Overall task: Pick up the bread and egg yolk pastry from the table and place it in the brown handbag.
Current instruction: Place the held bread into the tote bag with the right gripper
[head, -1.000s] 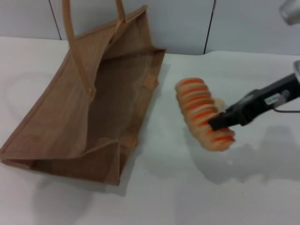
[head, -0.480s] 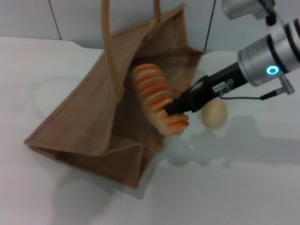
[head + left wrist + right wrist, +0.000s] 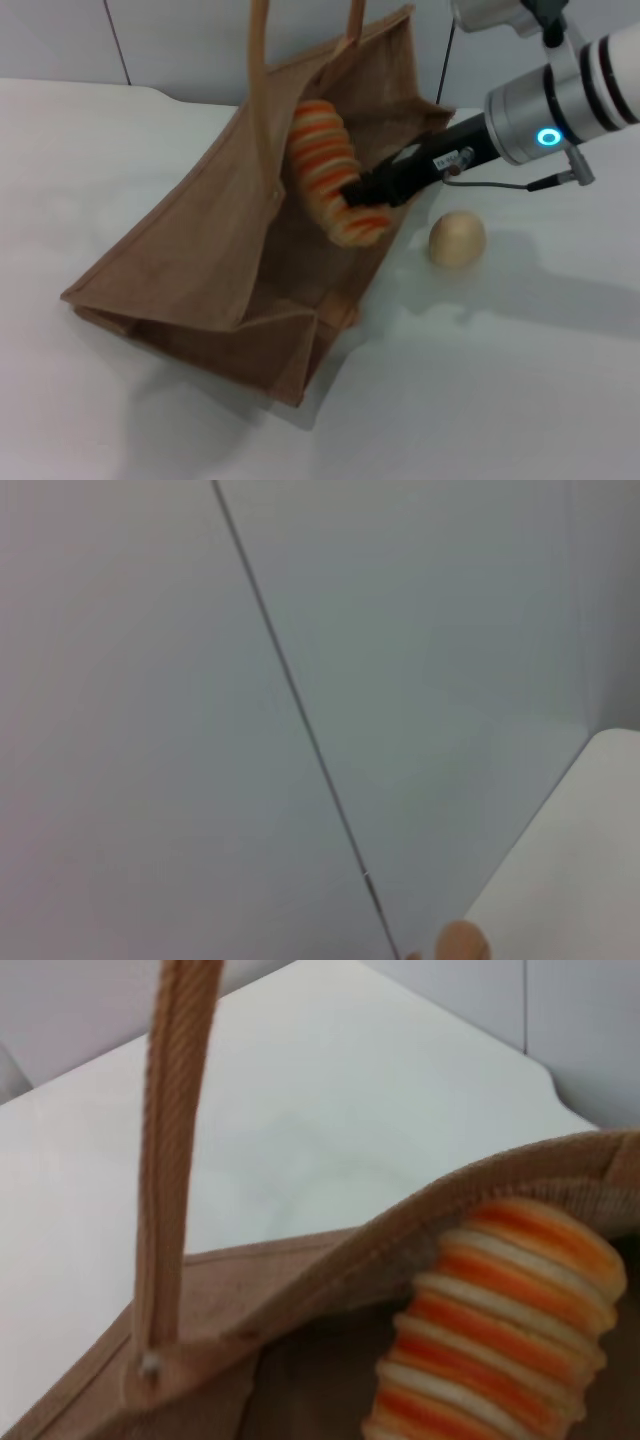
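The brown handbag [image 3: 190,260] lies tilted on the white table with its mouth open toward the right and its tan handles [image 3: 260,90] rising out of view. My right gripper [image 3: 362,194] reaches in from the upper right, shut on the bread [image 3: 325,165]. The orange-striped loaf hangs inside the bag's mouth, clear of the bag's floor. In the right wrist view the bread [image 3: 500,1330] sits just behind the bag's rim [image 3: 400,1250], beside one handle [image 3: 175,1160]. The egg yolk pastry [image 3: 457,238] rests on the table just right of the bag. My left gripper is out of view.
The white table [image 3: 480,400] stretches to the front and right of the bag. A grey panelled wall [image 3: 170,40] stands close behind it. The left wrist view shows only this wall [image 3: 300,680], a table corner [image 3: 590,860] and tan bits at the bottom edge.
My right gripper has carried the bread left from beside the pastry into the bag's mouth. The bag's top now stands further right and more upright. The pastry has stayed put.
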Controlling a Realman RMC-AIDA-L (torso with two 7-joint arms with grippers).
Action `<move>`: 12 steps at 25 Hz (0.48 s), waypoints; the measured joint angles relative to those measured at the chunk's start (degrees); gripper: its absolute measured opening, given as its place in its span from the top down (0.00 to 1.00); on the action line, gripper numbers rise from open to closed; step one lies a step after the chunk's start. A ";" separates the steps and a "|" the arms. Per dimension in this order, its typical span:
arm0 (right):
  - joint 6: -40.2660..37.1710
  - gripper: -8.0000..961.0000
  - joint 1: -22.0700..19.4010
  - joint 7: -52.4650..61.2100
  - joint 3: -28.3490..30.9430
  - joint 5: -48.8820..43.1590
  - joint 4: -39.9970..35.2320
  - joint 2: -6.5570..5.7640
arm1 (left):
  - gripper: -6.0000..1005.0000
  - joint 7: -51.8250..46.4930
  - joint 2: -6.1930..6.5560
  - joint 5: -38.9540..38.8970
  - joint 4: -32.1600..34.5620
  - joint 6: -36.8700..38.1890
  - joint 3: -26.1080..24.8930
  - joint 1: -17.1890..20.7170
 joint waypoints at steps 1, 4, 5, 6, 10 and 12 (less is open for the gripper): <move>-0.75 0.83 0.47 -0.61 0.00 0.59 1.02 -0.05 | 0.88 -0.11 0.00 -0.13 0.07 0.20 0.40 -0.01; -2.82 0.84 1.60 -2.28 -0.07 1.60 3.37 0.03 | 0.88 -0.63 0.00 -0.39 0.41 0.71 1.43 -0.11; -3.68 0.84 1.88 -2.54 -0.11 1.68 4.05 0.08 | 0.88 -0.88 0.00 -0.61 0.55 0.84 1.74 -0.30; -4.18 0.84 2.06 -2.61 -0.13 1.70 4.48 0.08 | 0.88 -0.99 0.00 -0.77 0.60 0.93 1.94 -0.45; -6.72 0.84 2.95 -2.71 -0.29 1.82 6.28 0.10 | 0.88 -1.59 -0.05 -2.13 0.79 1.71 2.83 -1.65; -8.11 0.84 3.41 -2.73 -0.69 1.87 7.12 0.13 | 0.88 -1.64 -0.06 -2.28 0.89 1.81 2.85 -1.81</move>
